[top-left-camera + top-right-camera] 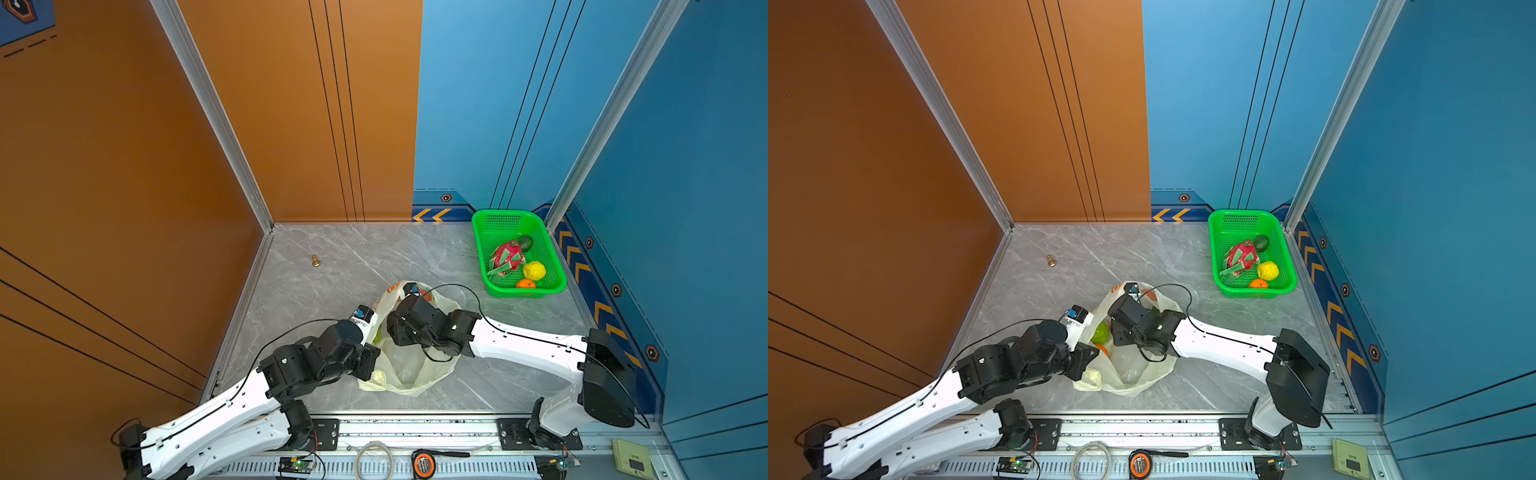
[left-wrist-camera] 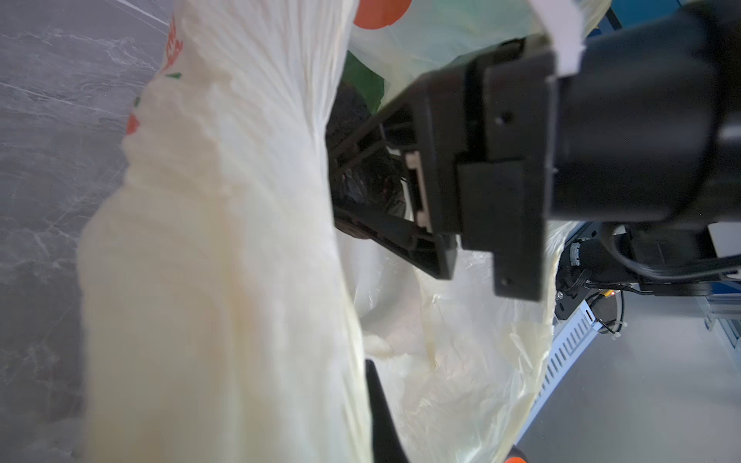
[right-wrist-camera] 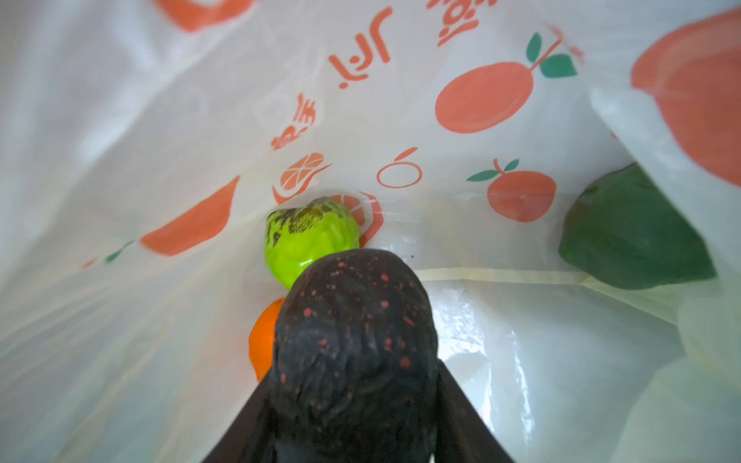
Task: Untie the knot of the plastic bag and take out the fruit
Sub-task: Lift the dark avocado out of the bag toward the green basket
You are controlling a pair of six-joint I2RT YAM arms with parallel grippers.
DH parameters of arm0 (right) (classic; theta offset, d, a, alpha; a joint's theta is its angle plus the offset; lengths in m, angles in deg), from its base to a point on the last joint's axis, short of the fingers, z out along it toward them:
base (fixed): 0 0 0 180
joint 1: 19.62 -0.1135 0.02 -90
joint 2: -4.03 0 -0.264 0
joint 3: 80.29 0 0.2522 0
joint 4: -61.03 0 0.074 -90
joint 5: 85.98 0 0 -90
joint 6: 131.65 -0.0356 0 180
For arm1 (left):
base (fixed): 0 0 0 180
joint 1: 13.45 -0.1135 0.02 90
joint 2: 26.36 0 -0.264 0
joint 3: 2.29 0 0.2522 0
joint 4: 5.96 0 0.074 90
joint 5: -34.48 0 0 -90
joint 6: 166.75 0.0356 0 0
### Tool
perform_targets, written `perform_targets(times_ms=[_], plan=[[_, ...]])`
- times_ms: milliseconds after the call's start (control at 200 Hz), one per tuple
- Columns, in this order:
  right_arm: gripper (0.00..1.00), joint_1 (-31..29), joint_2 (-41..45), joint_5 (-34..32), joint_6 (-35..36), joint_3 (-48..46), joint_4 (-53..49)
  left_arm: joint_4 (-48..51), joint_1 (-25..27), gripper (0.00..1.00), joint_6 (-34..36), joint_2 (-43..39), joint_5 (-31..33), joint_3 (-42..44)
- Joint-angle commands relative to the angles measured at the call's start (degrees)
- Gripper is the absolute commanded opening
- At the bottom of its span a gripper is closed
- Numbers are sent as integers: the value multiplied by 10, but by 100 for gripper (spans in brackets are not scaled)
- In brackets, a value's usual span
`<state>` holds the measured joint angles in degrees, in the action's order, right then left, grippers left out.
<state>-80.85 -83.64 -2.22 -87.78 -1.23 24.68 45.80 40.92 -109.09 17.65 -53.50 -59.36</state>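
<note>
Inside thin pale-yellow plastic bag (image 1: 409, 374), right fingers (image 3: 461, 421) clamp dark red-speckled avocado (image 3: 353, 320); left fingers (image 2: 381, 413) pinched together on bag rim. Beyond avocado: lime-green fruit (image 3: 308, 240), orange fruit (image 3: 262, 340). Bright green perforated basket (image 1: 528, 292) at far-right corner of table (image 1: 353, 257).

- thin translucent pale yellow-white plastic bag (image 3: 132, 132): orange fruit prints with green leaves.
- bumpy oval avocado (image 3: 353, 340): near-black, flecked red.
- round glossy fruit (image 3: 304, 244): lime green, dark mottling.
- perforated plastic basket (image 1: 503, 222): bright green.
- marble-look surface (image 1: 332, 257): grey, white veins.
</note>
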Motion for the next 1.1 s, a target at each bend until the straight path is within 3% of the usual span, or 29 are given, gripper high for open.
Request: perform_targets(times_ms=[0,315,451,626,831,1096], plan=[[40,-8,41,11,11,18,-73,-7,-8,0,15,0,0,-7],[40,5,109,11,27,121,-191,-12,-12,0,26,-2,-10,-6],[40,45,126,19,33,152,-211,-14,-15,0,29,-6,-12,-5],[40,147,132,59,64,187,-211,-18,-15,0,33,-9,-13,-1],[39,320,116,115,112,204,-205,-23,-15,0,36,-10,-15,0],[39,492,26,143,157,213,-130,-27,-16,0,37,-7,-14,-1]])
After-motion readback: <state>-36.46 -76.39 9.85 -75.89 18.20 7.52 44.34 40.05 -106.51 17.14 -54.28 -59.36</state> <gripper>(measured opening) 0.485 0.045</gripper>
